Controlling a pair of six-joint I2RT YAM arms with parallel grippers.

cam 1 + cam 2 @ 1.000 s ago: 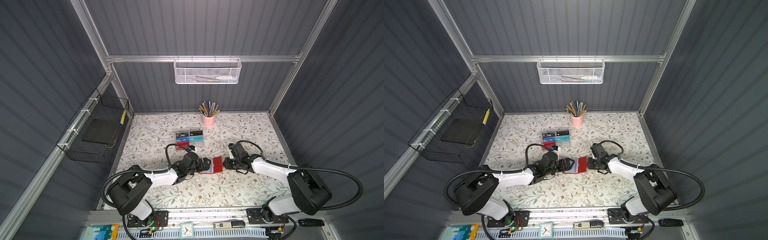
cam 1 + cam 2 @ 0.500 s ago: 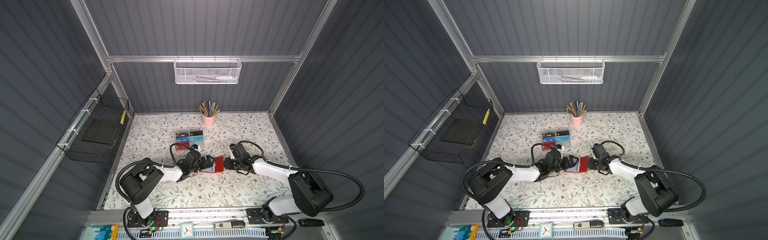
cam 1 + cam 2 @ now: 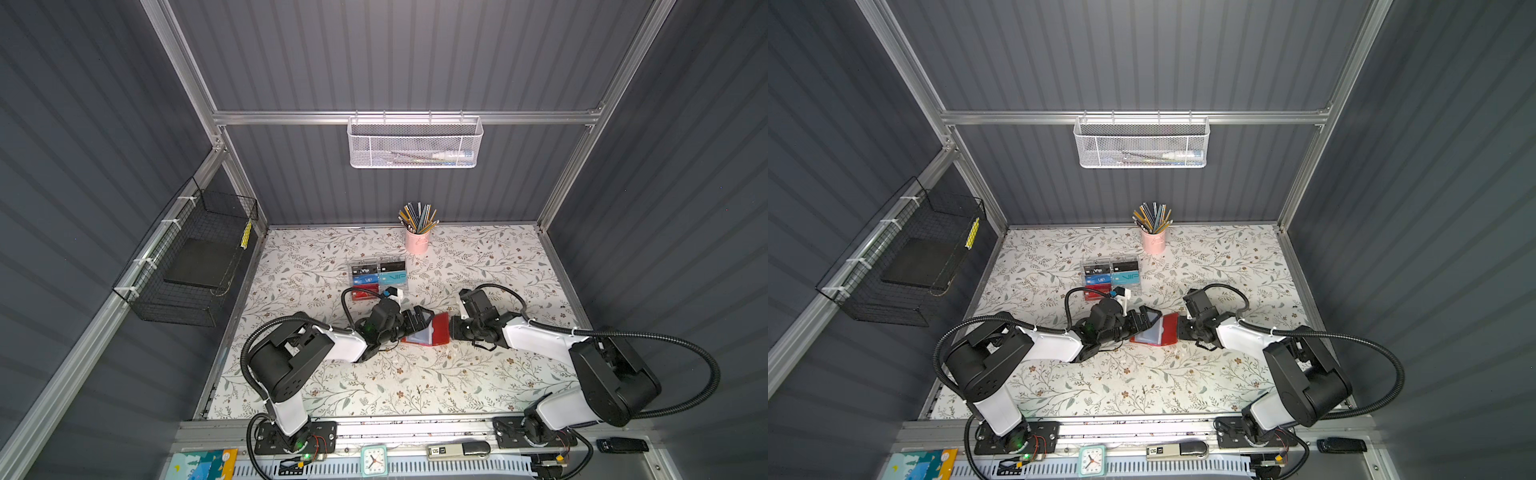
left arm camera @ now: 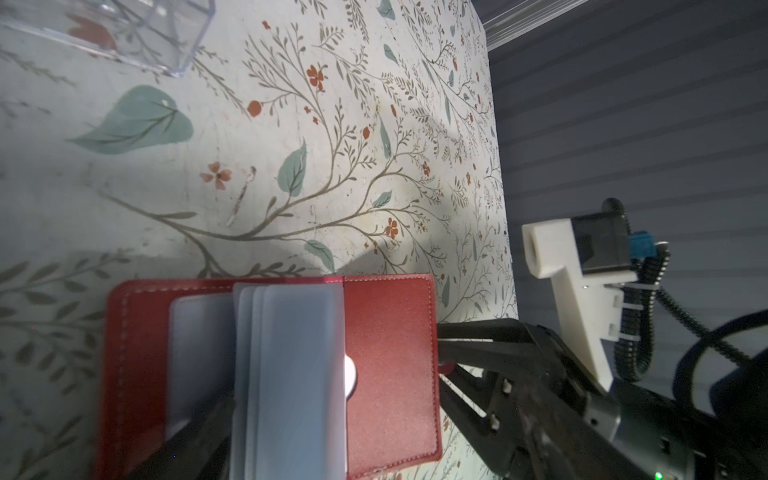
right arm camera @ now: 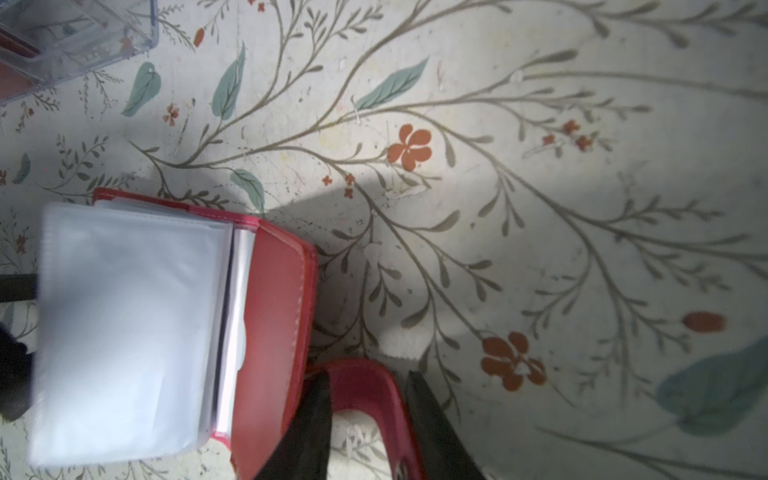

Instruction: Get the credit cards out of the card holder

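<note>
Open red card holder mid-bench; left hand gapes empty, right hand straddles its snap tab, grip unclear, so any tug may drag it

Black card: "Vip"; teal card, blue card — "VIP". Front-rail device — "50".

Sleeves blurred, contents unreadable; card holder cut off at frame edge.

Grey striped walls stand around a table with leaf and flower print. A white basket hangs at the back, a black basket at the side.
</note>
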